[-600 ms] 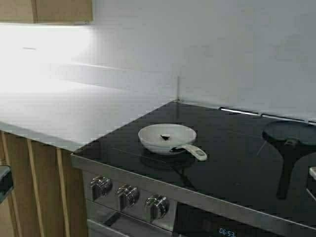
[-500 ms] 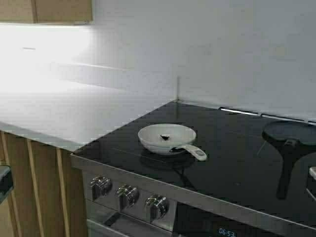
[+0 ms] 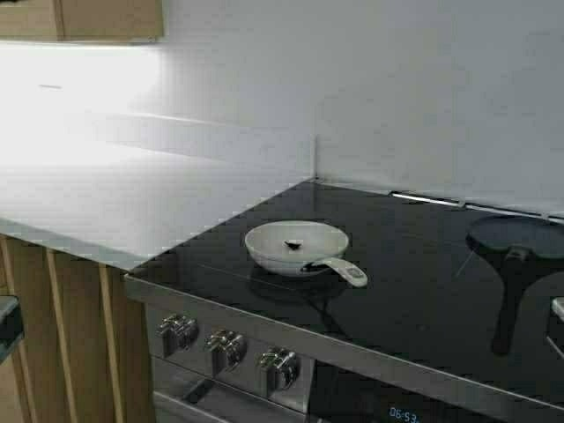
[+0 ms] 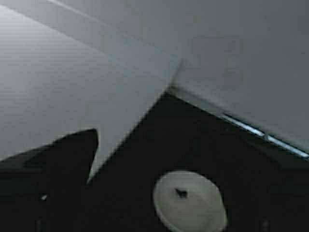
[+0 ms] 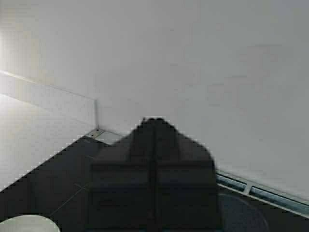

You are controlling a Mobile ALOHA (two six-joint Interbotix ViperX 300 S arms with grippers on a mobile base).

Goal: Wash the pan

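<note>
The small white pan (image 3: pixel 295 247) sits on the front left of the black glass stovetop (image 3: pixel 414 300), with its short handle pointing right and a dark speck inside. It also shows in the left wrist view (image 4: pixel 190 200) and, as an edge only, in the right wrist view (image 5: pixel 26 223). My left gripper (image 4: pixel 72 159) shows only as a dark shape above the stove's left edge, short of the pan. My right gripper (image 5: pixel 154 122) is shut and empty, held above the stove facing the wall. A dark bit of my left arm just shows at the top left corner of the high view.
A larger dark pan (image 3: pixel 520 238) with a long black handle lies at the stove's right. A white countertop (image 3: pixel 115 203) adjoins the stove on the left. Several knobs (image 3: pixel 227 350) line the stove's front. The wall stands right behind.
The whole scene has shifted a few pixels to the left in the high view, so the robot has moved slightly. The pan has not moved on the stove.
</note>
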